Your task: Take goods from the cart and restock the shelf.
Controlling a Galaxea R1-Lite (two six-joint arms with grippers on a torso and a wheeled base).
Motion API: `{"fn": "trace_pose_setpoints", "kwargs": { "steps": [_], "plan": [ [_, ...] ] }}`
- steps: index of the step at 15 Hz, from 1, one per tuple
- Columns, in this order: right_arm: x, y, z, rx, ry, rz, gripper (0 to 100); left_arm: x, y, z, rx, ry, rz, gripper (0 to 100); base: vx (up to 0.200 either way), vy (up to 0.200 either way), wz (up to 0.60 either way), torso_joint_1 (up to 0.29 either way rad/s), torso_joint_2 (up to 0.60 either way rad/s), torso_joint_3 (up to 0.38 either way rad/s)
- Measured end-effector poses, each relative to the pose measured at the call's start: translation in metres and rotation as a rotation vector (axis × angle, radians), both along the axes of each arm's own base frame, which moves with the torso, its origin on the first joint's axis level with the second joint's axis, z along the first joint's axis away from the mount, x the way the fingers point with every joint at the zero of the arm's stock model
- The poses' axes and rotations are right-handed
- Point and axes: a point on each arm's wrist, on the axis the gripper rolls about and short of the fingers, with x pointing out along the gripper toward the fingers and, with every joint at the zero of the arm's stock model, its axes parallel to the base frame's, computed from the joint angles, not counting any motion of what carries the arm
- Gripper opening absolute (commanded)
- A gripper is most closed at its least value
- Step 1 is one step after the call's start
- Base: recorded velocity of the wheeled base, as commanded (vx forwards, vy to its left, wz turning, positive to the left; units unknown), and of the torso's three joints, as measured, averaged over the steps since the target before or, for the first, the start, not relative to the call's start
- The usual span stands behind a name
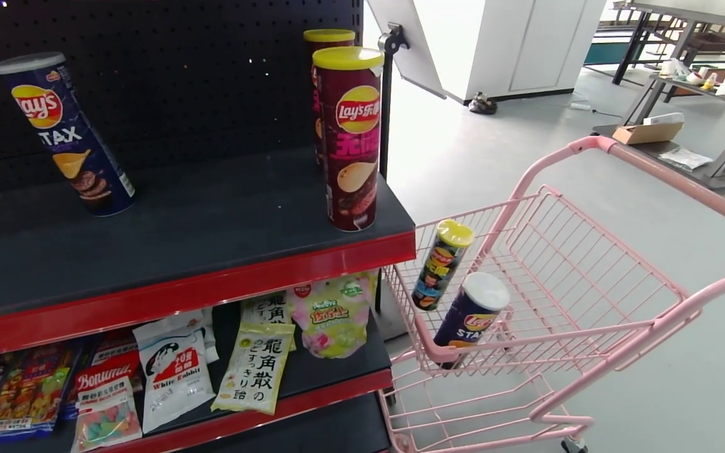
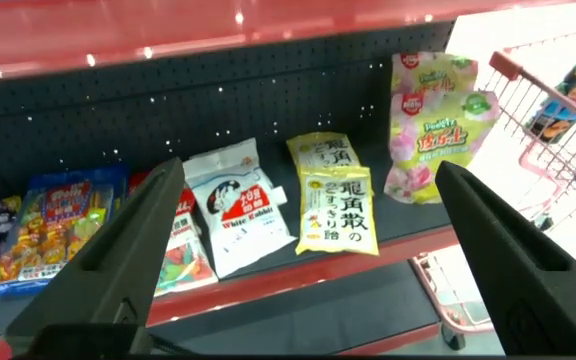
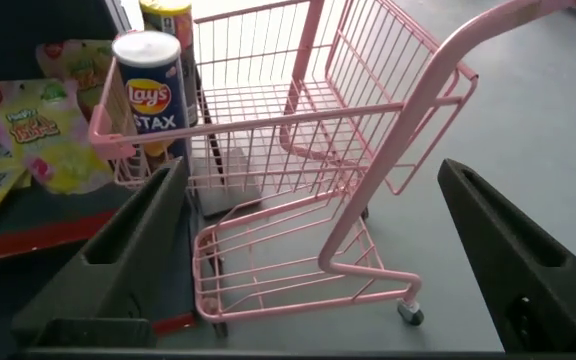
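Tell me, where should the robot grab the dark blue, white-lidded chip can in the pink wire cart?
Probably its upper body, under the white lid, coming from above: the dark blue chip can stands nearly upright in a corner of the pink wire cart, whose walls fence its lower half.
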Motion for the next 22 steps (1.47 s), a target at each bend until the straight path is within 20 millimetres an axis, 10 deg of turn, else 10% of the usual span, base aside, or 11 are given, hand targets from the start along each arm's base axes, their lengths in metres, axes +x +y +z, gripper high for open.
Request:
{"fn": "trace_pose_setpoints", "kwargs": {
  "steps": [11,22],
  "plan": [
    [0.0,0.0,0.0,-0.001,0.0,0.0,100,0.0,0.0,0.0,0.0,0.0,0.0,100,0.0,0.0,0.0,-0.121,0.5,0.382],
    [-0.002,0.0,0.015,-0.005,-0.033,0.026,100,0.0,0.0,0.0,0.0,0.0,0.009,100,0.0,0.0,0.0,-0.007,0.04,0.035]
  ]
}}
